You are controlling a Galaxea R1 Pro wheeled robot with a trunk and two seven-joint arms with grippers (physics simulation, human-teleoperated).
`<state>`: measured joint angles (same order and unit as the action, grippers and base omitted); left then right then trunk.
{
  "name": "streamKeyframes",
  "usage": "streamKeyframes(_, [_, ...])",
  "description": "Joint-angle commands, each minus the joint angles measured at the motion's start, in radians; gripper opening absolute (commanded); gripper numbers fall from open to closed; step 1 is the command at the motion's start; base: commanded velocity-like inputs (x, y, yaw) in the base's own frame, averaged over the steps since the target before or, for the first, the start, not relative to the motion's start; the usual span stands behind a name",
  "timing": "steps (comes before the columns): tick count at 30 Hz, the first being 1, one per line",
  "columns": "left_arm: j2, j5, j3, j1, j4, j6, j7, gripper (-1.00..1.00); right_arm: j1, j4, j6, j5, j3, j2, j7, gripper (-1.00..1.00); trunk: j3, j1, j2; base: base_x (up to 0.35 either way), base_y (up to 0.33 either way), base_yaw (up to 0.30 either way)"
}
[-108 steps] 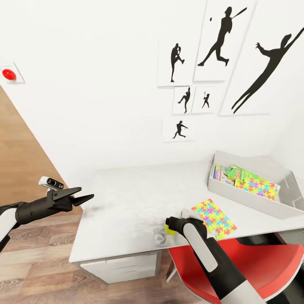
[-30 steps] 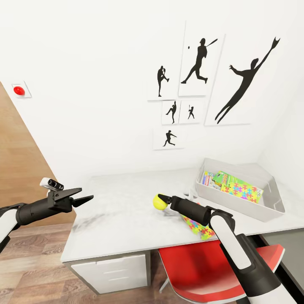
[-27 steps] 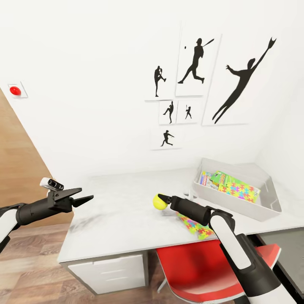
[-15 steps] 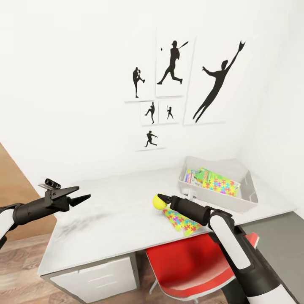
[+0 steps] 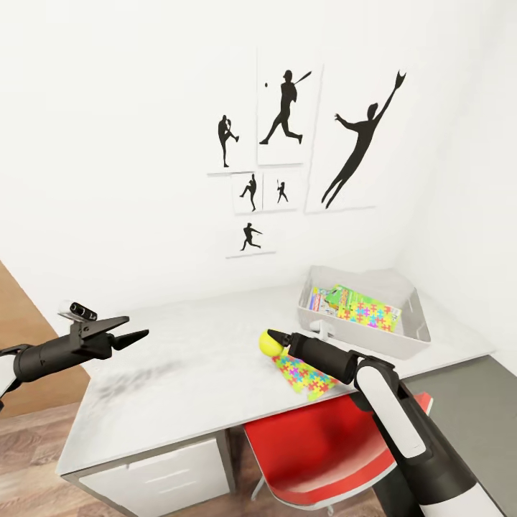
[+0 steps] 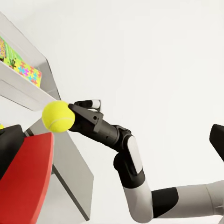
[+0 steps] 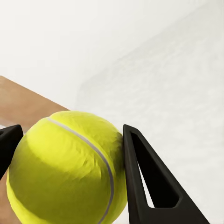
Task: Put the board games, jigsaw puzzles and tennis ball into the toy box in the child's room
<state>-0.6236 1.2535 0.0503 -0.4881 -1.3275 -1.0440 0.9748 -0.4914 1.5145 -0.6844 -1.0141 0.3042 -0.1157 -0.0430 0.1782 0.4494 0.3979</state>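
Your right gripper (image 5: 275,340) is pinched on the tennis ball (image 5: 271,344), holding it clear of the counter (image 5: 179,373); in the right wrist view the ball (image 7: 65,168) sits squarely between the two black fingers (image 7: 144,182), each pressed against one side of it. From the left wrist view you can see the same grip, with the ball (image 6: 58,116) at the tip of the right gripper (image 6: 70,113) and the grey wall of the toy box (image 6: 28,91) just behind it. In the head view the ball hangs above the counter just beside a jigsaw puzzle (image 5: 305,374) that lies flat near the front edge, partly under your right forearm. The toy box (image 5: 359,337) stands on the counter farther toward the right, near the wall corner, and already holds another bright jigsaw panel (image 5: 370,314) and a green-edged board game (image 5: 337,296) lying inside it. Your left gripper (image 5: 122,332) hovers off the counter's left end with its fingers wide open, gripping nothing, well apart from the ball. A red chair (image 5: 316,452) sits under the counter below your right arm.
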Motion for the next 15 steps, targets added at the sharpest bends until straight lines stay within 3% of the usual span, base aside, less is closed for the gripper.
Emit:
streamKeyframes(1, [-0.001, 0.001, 0.002, -0.001, 0.001, -0.003, 0.003, 1.0, -0.001, 0.001, -0.001, -0.009, 0.001, 0.0, -0.008, -1.0, 0.002, 0.001, 0.002, 0.0, 0.0, 0.0])
streamKeyframes(15, [-0.002, 0.003, 0.002, -0.001, 0.001, -0.003, 0.005, 1.0, -0.001, 0.002, 0.002, -0.008, 0.004, 0.006, -0.006, -1.0, -0.016, 0.001, 0.002, 0.0, 0.0, 0.0])
